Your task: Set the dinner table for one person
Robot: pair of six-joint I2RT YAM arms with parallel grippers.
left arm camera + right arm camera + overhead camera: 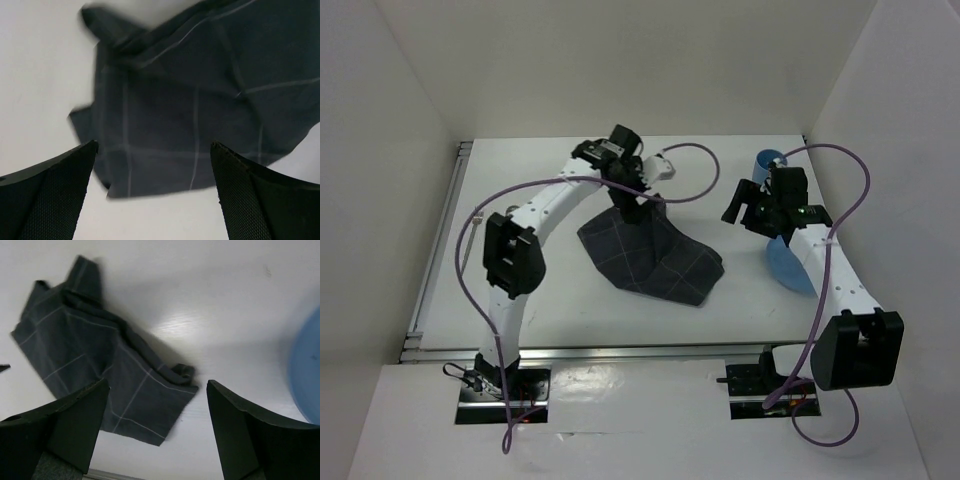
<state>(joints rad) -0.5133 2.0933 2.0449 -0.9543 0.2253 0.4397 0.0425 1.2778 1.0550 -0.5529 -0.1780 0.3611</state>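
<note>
1. Here, the crumpled dark checked cloth mat (650, 255) is seen lying mid-way on the white dinner table (520, 300).
2. The left gripper (153, 144) is held spread wide above the mat, empty.
3. The right gripper (157, 381) is likewise held parted and empty, to the right of the mat.

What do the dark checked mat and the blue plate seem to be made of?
The dark checked mat looks like woven cloth with a matte finish: it lies crumpled, with soft folds and a curled corner. The blue plate looks like smooth plastic, perhaps glazed ceramic; its surface is even, but little of it shows.
</note>
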